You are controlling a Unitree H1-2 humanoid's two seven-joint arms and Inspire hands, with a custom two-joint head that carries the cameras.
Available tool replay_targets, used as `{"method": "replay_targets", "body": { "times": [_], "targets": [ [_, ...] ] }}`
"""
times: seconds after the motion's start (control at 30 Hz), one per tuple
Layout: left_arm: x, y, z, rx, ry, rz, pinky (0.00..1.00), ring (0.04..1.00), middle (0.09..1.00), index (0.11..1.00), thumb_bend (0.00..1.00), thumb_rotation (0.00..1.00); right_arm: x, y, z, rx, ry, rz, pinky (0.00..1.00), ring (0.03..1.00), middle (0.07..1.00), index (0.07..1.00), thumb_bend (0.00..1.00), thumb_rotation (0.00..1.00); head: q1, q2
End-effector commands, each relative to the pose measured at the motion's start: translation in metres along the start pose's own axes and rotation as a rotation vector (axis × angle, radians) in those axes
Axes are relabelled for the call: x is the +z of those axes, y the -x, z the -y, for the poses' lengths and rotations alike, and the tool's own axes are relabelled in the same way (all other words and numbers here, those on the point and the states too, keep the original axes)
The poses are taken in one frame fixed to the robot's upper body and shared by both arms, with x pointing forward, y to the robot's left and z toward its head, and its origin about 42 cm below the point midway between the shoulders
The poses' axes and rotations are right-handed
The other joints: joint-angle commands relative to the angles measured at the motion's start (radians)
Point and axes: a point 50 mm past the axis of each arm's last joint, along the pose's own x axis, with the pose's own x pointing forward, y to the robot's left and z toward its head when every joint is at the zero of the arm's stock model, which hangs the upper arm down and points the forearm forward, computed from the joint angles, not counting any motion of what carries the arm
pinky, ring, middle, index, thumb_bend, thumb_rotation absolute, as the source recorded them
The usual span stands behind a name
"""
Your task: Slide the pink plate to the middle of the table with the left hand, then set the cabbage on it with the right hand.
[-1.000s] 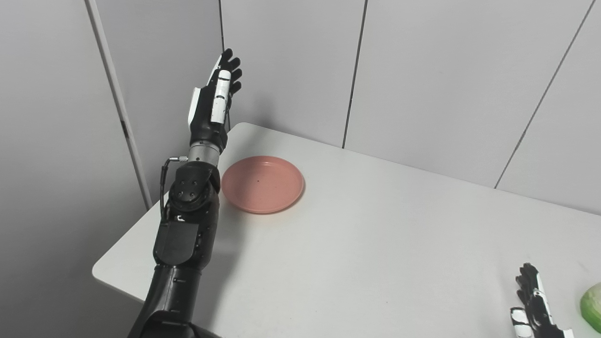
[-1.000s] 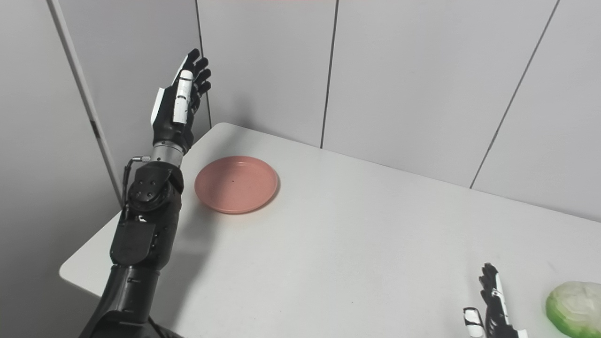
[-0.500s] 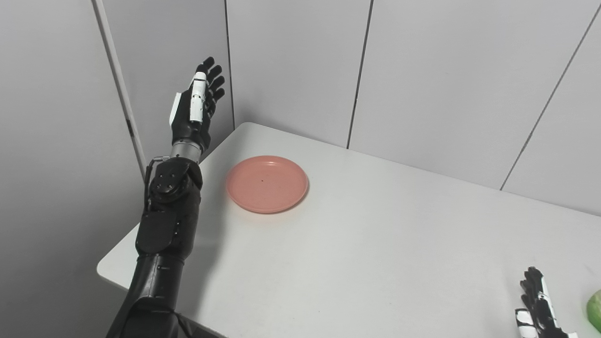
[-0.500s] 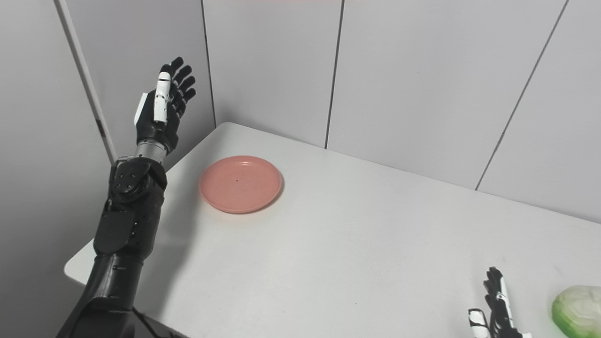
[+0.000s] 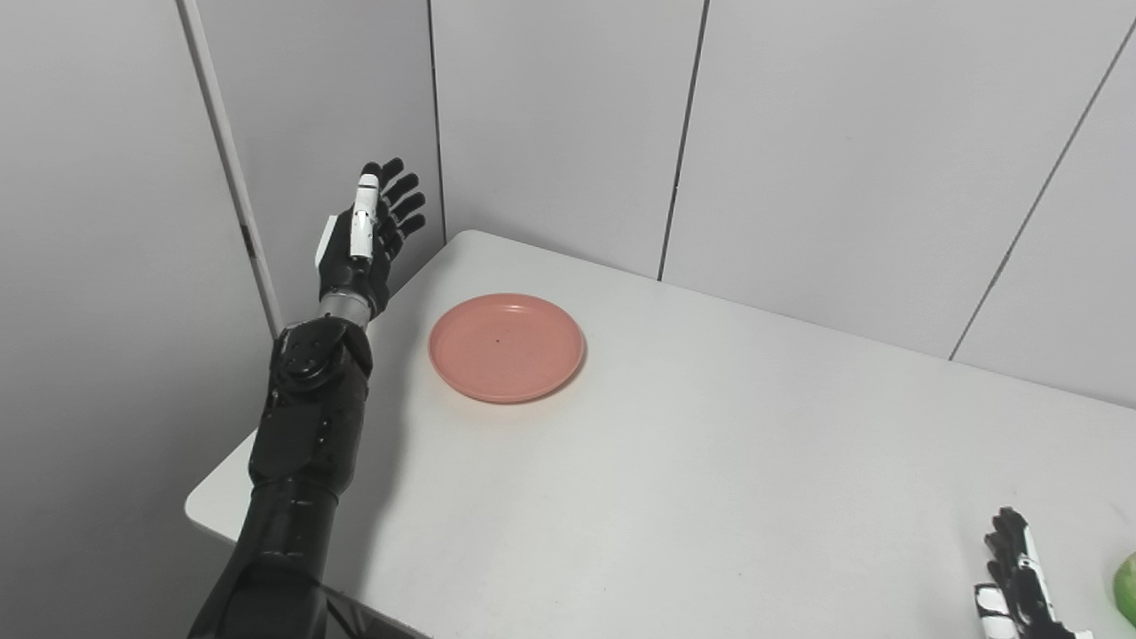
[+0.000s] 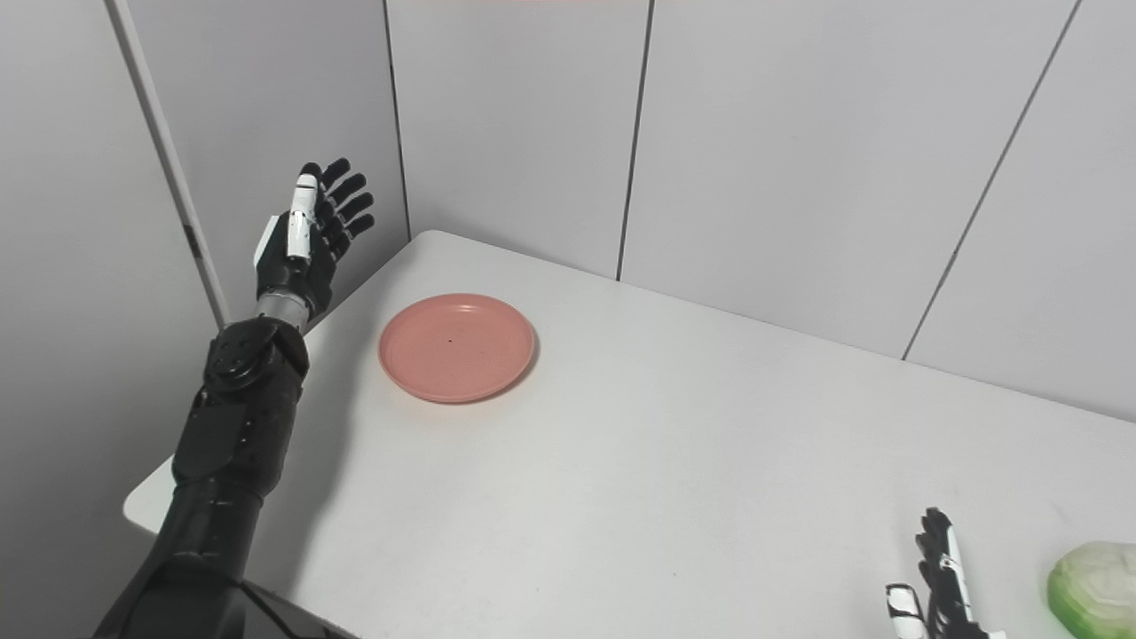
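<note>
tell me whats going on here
A humanoid robot is at a white table. Its left hand is raised and open beside the pink plate, not touching it. The right hand rests open near the cabbage at the table's right edge. Nothing is held.

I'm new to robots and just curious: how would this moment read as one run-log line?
left hand: open, raised left of pink plate, not touching | right hand: open, near cabbage | plate: empty, not centered

left hand point(image 5: 359, 240): black fingers, white plates on back and thumb
left wrist: silver metal ring
left forearm: glossy black shell, small screws
right hand point(image 6: 942, 586): black, white plates
</note>
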Motion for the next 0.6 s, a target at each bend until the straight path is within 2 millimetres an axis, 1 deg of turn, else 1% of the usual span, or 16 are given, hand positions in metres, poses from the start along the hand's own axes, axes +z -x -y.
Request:
{"method": "replay_targets", "body": {
  "times": [0.0, 0.13, 0.2, 0.23, 0.4, 0.5, 0.57],
  "targets": [
    [0.027, -0.013, -0.002, -0.027, -0.024, 0.074, 0.85, 0.875, 0.875, 0.862, 0.43, 1.0, -0.015, 0.006, 0.008, -0.006, 0.02, -0.067, 1.0, 1.0, 1.0, 1.0, 0.33, 1.0, -0.001, 0.003],
    [0.019, -0.014, -0.007, -0.028, -0.03, 0.047, 0.86, 0.886, 0.882, 0.865, 0.42, 1.0, -0.015, 0.006, 0.009, -0.002, 0.031, -0.065, 1.0, 1.0, 1.0, 1.0, 0.34, 1.0, -0.001, 0.006],
    [0.016, -0.014, -0.009, -0.028, -0.03, 0.04, 0.88, 0.895, 0.893, 0.878, 0.41, 1.0, -0.015, 0.006, 0.009, -0.002, 0.035, -0.065, 1.0, 1.0, 1.0, 1.0, 0.33, 1.0, 0.0, 0.007],
    [0.015, -0.014, -0.01, -0.027, -0.029, 0.037, 0.88, 0.893, 0.892, 0.878, 0.4, 1.0, -0.015, 0.006, 0.009, -0.004, 0.034, -0.067, 1.0, 1.0, 1.0, 1.0, 0.33, 1.0, 0.0, 0.007],
    [0.012, -0.014, -0.014, -0.015, -0.029, 0.021, 0.88, 0.889, 0.891, 0.882, 0.44, 1.0, -0.012, 0.007, 0.008, -0.007, 0.026, -0.073, 1.0, 1.0, 1.0, 1.0, 0.31, 1.0, 0.001, 0.01],
    [0.009, -0.013, -0.015, -0.006, -0.028, 0.012, 0.88, 0.887, 0.891, 0.888, 0.44, 1.0, -0.011, 0.007, 0.008, -0.003, 0.026, -0.065, 1.0, 1.0, 1.0, 1.0, 0.31, 1.0, 0.002, 0.011],
    [0.007, -0.013, -0.016, 0.001, -0.022, 0.003, 0.87, 0.882, 0.885, 0.882, 0.44, 1.0, -0.011, 0.008, 0.009, -0.004, 0.027, -0.064, 1.0, 1.0, 1.0, 1.0, 0.33, 1.0, 0.002, 0.015]
  ]
}}
